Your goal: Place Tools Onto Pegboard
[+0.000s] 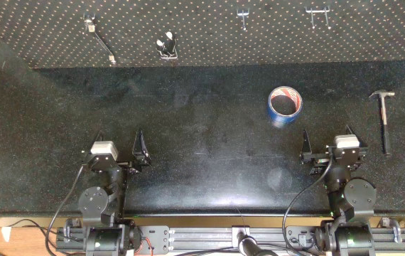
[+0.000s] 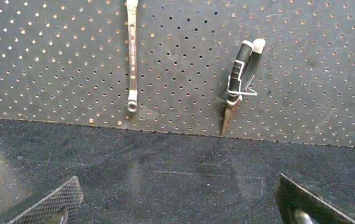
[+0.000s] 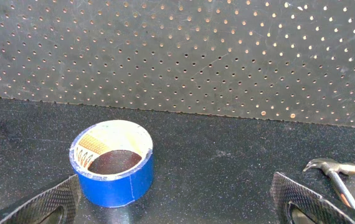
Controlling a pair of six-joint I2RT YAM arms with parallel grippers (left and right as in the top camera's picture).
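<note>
A blue tape roll (image 1: 285, 105) (image 3: 112, 162) lies flat on the black table, right of centre. A hammer (image 1: 384, 119) (image 3: 336, 175) lies near the right edge. On the pegboard (image 1: 209, 28) hang a wrench (image 1: 100, 39) (image 2: 131, 59) and black-handled pliers (image 1: 167, 48) (image 2: 240, 78). My left gripper (image 1: 120, 147) (image 2: 177, 202) is open near the front left, facing the wrench and pliers, empty. At the front right my right gripper (image 1: 328, 144) (image 3: 177, 202) is open and empty, with the tape roll just ahead and the hammer off to its side.
Two empty hooks (image 1: 243, 16) (image 1: 318, 14) stick out of the pegboard at upper right. The table (image 1: 202, 135) has bare room in the middle and on the left.
</note>
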